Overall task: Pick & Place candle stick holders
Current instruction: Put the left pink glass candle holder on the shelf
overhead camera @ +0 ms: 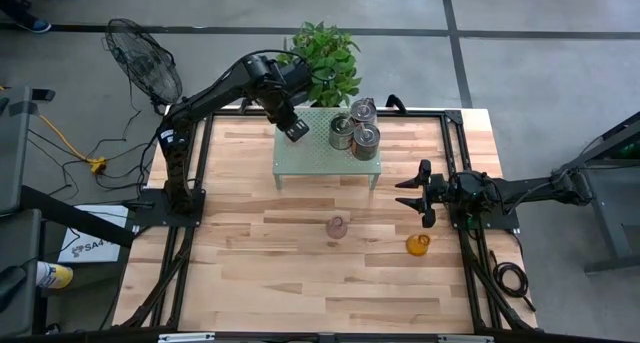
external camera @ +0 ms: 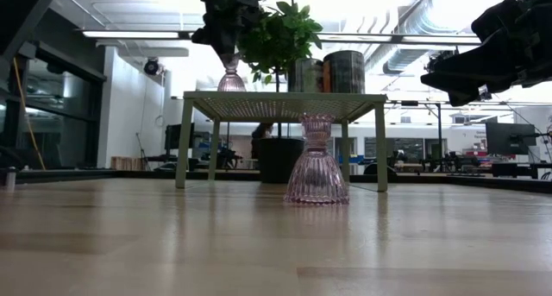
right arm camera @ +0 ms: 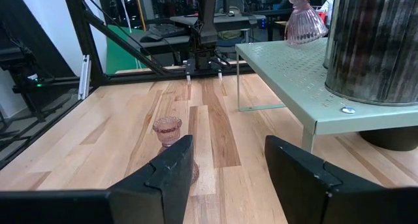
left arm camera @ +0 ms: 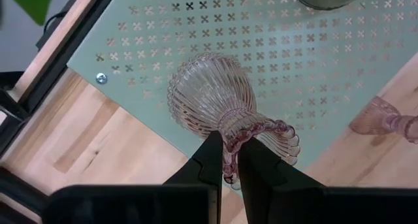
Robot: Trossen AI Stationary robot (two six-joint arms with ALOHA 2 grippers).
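The candle stick holders are spread out: my left pincer (left arm camera: pixel 230 160) clamps the frilled rim of a pink glass holder (left arm camera: pixel 215 103) over the green shelf's (overhead camera: pixel 310 153) left part. To its right, three silver cans (overhead camera: pixel 355 130) stand clustered on the shelf. A second pink holder (overhead camera: pixel 337 227) sits on the counter (overhead camera: pixel 260 273), the amber holder (overhead camera: pixel 418 245) beyond. My right pincer (overhead camera: pixel 418 194) hovers open, empty.

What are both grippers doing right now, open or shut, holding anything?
Left gripper: shut on a pink glass holder over the green shelf.
Right gripper: open, empty, near the table's right edge.
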